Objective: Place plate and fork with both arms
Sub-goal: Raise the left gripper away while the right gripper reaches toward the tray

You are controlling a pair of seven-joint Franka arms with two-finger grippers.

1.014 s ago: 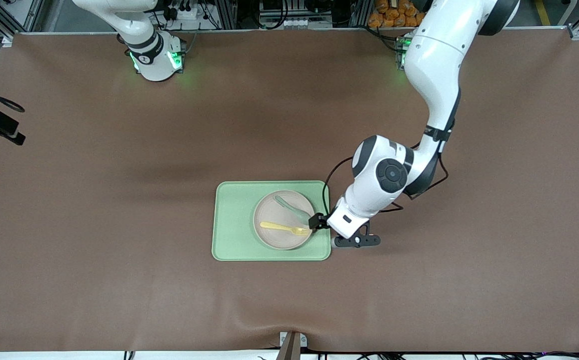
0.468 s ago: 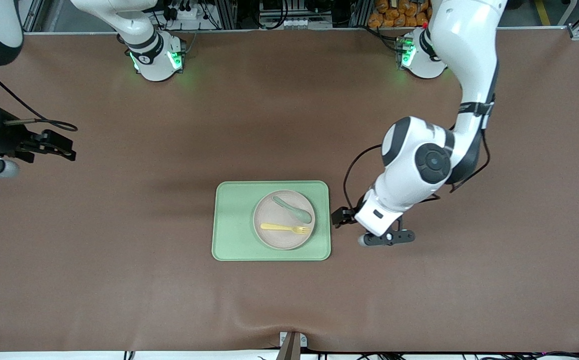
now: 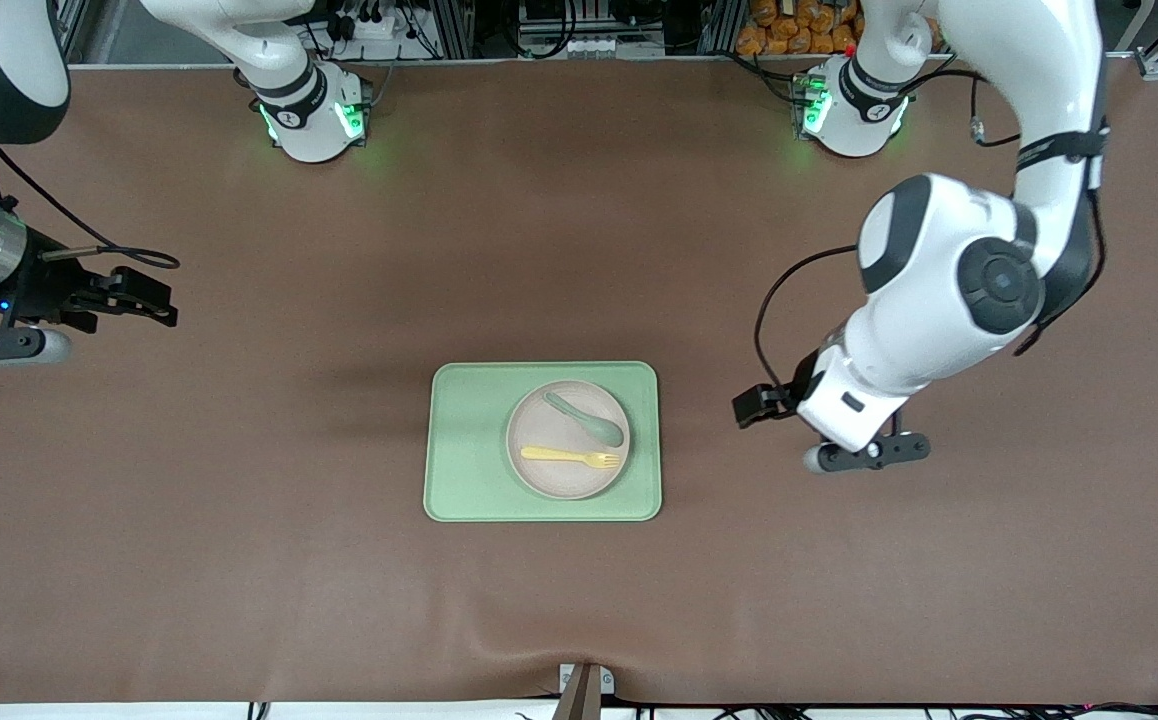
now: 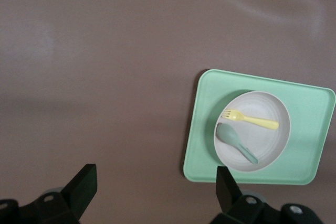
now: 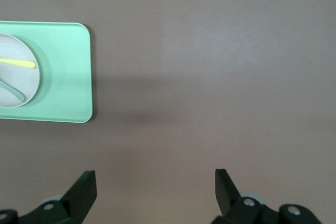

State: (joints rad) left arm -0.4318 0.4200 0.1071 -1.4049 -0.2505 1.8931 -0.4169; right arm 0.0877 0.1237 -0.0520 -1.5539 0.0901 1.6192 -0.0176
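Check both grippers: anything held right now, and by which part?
Nothing is held. Left gripper and right gripper are open over bare table; the fork lies on the plate.

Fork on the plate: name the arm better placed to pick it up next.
Left, probably. The left gripper is open over bare table just off the tray holding the plate and fork; the right gripper, open, hangs near the table's edge.

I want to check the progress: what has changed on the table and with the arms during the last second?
The left gripper, open and empty, drew away from the plate's edge toward the left arm's end of the table. The right gripper, also open, came into view over the bare table. The fork and spoon stayed on the plate, in the green tray.
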